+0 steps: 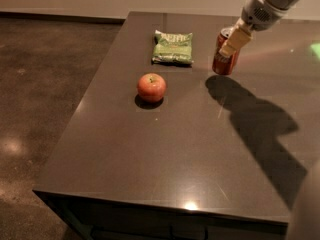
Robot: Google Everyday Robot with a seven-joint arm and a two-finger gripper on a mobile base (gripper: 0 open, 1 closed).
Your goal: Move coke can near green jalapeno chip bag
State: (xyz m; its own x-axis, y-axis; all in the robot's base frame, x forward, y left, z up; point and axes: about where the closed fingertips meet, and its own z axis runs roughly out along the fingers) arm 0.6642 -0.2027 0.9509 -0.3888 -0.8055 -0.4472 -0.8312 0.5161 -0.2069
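Single camera looking down from high over the near side of the dark table (175, 159), facing the far wall, taking in nearly the whole tabletop at middling range, floor showing at left, gripper (227, 51) hanging at far right, clasping the coke can (222, 66).

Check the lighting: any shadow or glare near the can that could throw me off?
Camera view: the gripper, upper right, grips the can; the arm's dark shadow spreads from just below the can toward the table's lower right. Camera view: a small glare spot sits at the table's front edge, far from the can.
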